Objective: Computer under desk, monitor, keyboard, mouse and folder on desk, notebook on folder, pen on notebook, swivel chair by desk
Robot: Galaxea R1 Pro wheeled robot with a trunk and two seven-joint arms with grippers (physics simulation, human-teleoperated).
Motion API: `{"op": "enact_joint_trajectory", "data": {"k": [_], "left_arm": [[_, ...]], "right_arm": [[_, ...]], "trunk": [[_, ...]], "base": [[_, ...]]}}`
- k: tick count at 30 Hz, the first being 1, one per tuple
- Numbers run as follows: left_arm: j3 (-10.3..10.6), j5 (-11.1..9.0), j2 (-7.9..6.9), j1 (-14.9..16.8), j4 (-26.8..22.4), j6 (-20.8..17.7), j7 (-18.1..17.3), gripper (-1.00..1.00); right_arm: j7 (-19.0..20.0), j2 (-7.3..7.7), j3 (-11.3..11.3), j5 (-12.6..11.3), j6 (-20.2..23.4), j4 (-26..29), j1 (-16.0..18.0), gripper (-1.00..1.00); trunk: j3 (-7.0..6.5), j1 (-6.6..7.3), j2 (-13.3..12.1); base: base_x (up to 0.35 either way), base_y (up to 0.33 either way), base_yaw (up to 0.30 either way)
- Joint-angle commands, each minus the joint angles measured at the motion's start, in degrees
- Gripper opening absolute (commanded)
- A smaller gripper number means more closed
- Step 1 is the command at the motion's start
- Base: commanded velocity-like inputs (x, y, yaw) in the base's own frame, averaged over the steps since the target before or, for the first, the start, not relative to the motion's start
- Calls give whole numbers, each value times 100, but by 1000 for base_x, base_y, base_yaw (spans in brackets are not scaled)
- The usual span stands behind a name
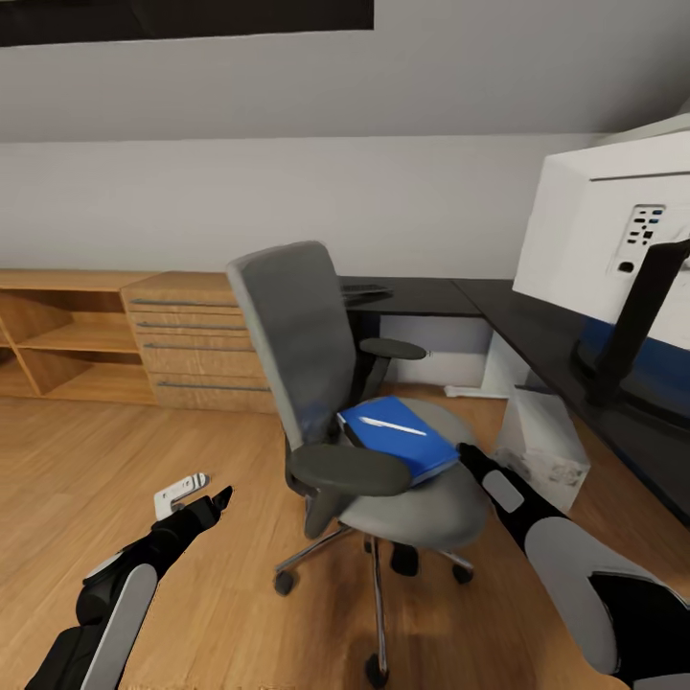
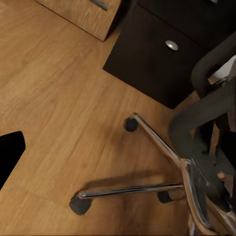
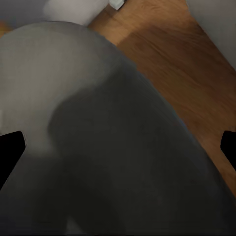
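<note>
Two arms are reaching forward, and the right gripper [image 1: 470, 452] is hanging at the seat edge of the swivel chair [image 1: 383, 460], just beside the blue folder [image 1: 398, 436]. In the right wrist view its dark fingertips [image 3: 11, 147] are standing wide apart over grey upholstery, holding nothing. Left gripper [image 1: 213, 500] is hovering over bare floor; its opening I cannot tell. A white pen [image 1: 395, 425] is lying on the folder. Step in hand, judged: fetching the folder for the desk [image 1: 537, 331], where the monitor [image 1: 604, 225] is standing. Next move calls for sliding fingers around the folder's near edge without rolling the pen off.
</note>
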State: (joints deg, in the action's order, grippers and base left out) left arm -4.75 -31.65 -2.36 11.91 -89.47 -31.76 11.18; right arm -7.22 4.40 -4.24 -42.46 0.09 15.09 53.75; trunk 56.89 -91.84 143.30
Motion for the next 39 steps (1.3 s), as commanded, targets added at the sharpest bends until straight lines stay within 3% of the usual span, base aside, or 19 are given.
{"op": "enact_joint_trajectory", "data": {"k": [1, 32, 39], "left_arm": [[5, -60, -1, 3, -7, -23, 46, 100], [9, -69, -1, 5, -8, -23, 44, 100], [9, -76, 0, 5, -1, -30, 43, 100]], "right_arm": [[-17, 0, -6, -52, 0, 3, -4, 100], [-6, -1, -6, -43, -9, 9, -5, 100], [-2, 0, -6, -41, -9, 11, -5, 100]], "trunk": [[6, 1, 2], [6, 1, 2], [6, 1, 2]], "base": [[0, 0, 254], [0, 0, 249], [0, 0, 82]]}}
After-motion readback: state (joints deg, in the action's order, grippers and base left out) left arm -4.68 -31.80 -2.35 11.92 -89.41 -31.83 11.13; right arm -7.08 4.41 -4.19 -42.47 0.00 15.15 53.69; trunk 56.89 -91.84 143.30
